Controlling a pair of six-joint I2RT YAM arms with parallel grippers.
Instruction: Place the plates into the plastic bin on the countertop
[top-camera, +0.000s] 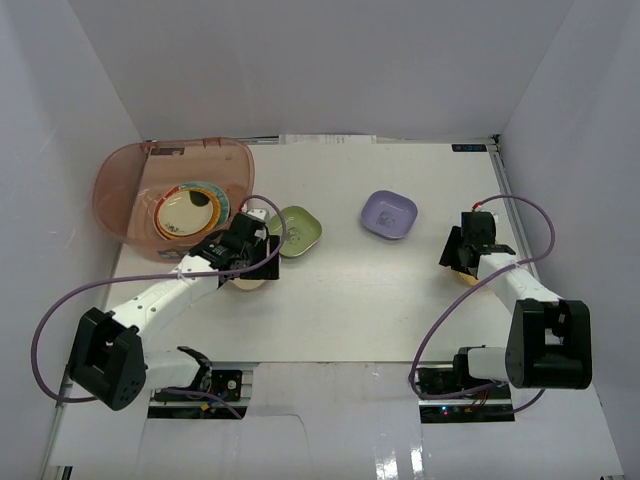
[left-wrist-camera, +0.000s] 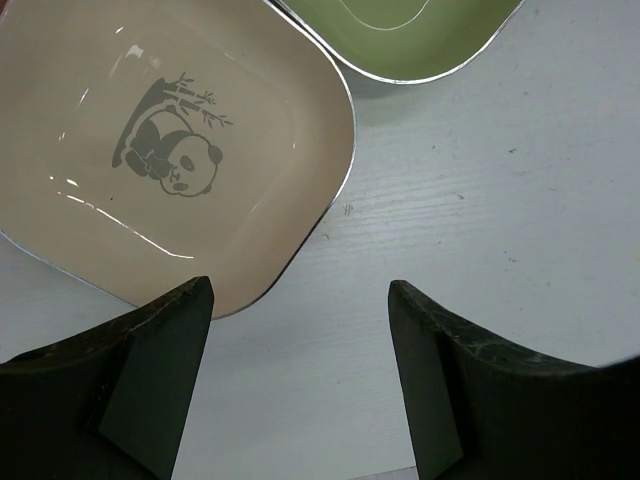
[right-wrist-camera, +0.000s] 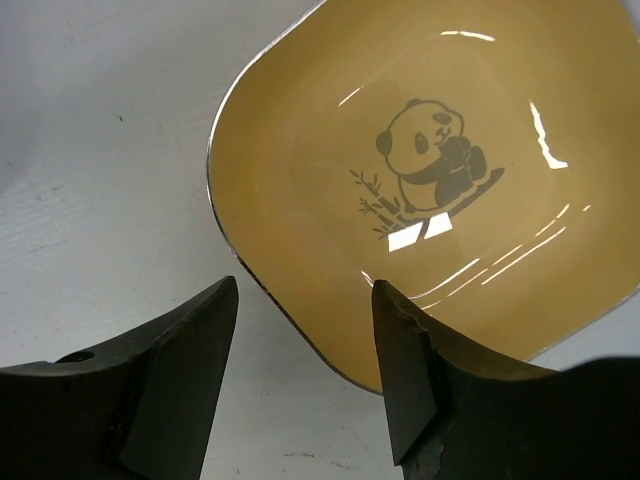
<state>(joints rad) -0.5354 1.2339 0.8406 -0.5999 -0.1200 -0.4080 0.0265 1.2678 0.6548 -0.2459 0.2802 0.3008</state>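
Observation:
The plastic bin (top-camera: 118, 172) stands at the back left of the countertop (top-camera: 380, 300) and holds stacked round plates (top-camera: 190, 210). A green plate (top-camera: 297, 230) (left-wrist-camera: 410, 35) and a lavender plate (top-camera: 389, 214) lie on the counter. My left gripper (top-camera: 240, 252) (left-wrist-camera: 300, 290) is open over a beige panda plate (left-wrist-camera: 170, 150). Its left finger overlaps the plate's near rim, and bare table shows in the gap. My right gripper (top-camera: 468, 247) (right-wrist-camera: 305, 290) is closing and straddles the near rim of a yellow panda plate (right-wrist-camera: 430, 170). In the top view that yellow plate (top-camera: 466, 277) is mostly hidden.
White walls (top-camera: 70, 110) close in the counter on the left, back and right. The beige plate's edge lies close to the green one. Purple cables (top-camera: 440, 330) loop from both arms over the near part of the table.

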